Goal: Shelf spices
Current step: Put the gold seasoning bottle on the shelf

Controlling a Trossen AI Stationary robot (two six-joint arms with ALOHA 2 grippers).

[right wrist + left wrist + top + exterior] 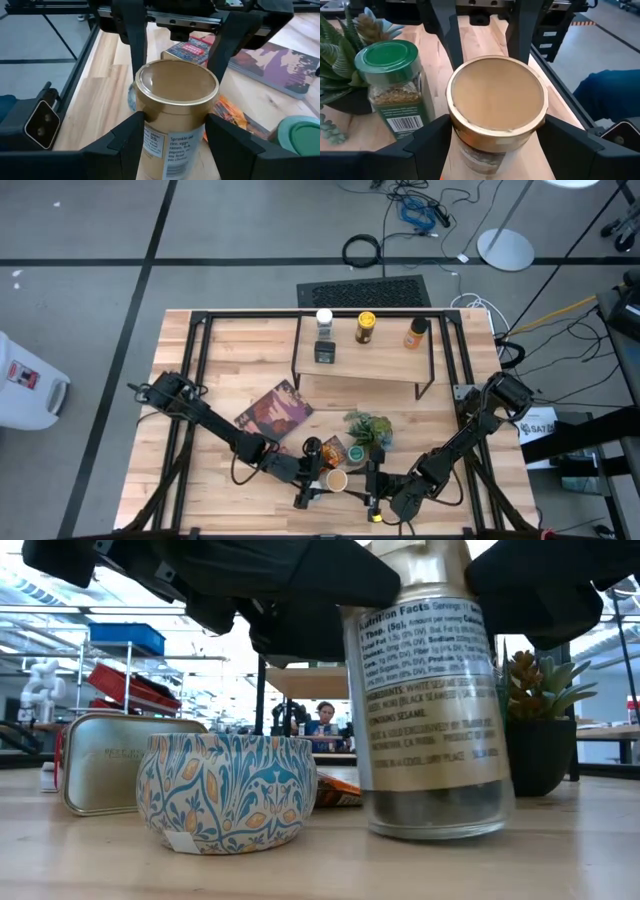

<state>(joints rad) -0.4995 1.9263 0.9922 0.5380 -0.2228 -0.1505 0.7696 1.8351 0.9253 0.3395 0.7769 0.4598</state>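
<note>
Beyond the light-wood counter a workshop with racks and a seated person shows in the low view. Both claws meet at the gold-capped seasoning jar near the counter's front edge. The right claw has its fingers pressed on the jar's sides, a half-wide grip. The left claw stands wide, its fingers either side of the same jar; whether they touch is unclear. This reads as a pickup or a handover, and next one claw should let go so the other can lift. Just beside the jar stand a green-lidded jar, a patterned tin and a potted plant. The shelf, toward the back edge, carries four spice containers.
</note>
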